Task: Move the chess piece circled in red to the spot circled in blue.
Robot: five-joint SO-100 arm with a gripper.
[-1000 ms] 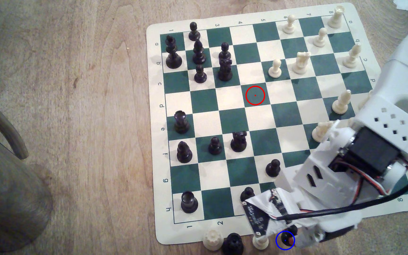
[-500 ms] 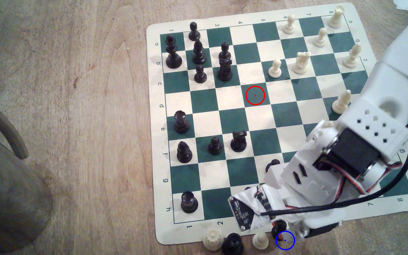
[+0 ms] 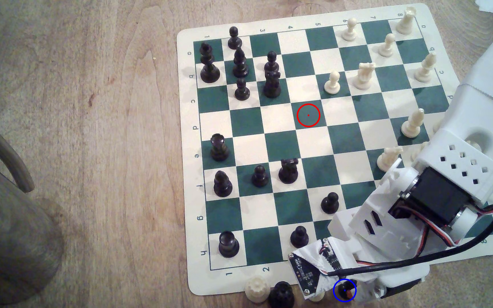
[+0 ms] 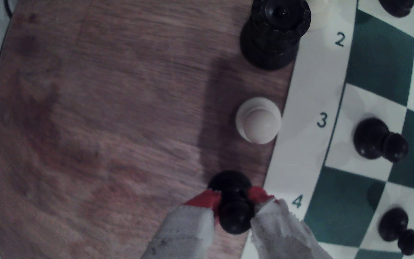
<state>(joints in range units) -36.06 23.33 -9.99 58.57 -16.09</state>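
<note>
The black pawn (image 3: 343, 288) sits inside the blue-circled spot (image 3: 339, 298), on bare wood just off the chess mat's near edge in the exterior view. My gripper (image 3: 347, 291) is shut on it. In the wrist view the red-taped fingertips (image 4: 207, 199) press on both sides of the black pawn (image 4: 231, 183) at its neck, and its base is down at the wood. The red circle (image 3: 308, 115) marks an empty dark green square mid-board. My white arm covers the mat's near right corner.
Off the mat beside the pawn stand a cream pawn (image 4: 258, 120), a black queen (image 4: 273, 32) and a cream queen (image 3: 257, 290). Black pawns (image 3: 299, 237) (image 3: 329, 203) stand on nearby squares. A wooden post (image 3: 8, 237) rises at the exterior view's left.
Half a second ago the arm had swung toward the exterior view's left, with the pawn at the circle's upper left rim. It has swung back, and the pawn is inside the blue circle again.
</note>
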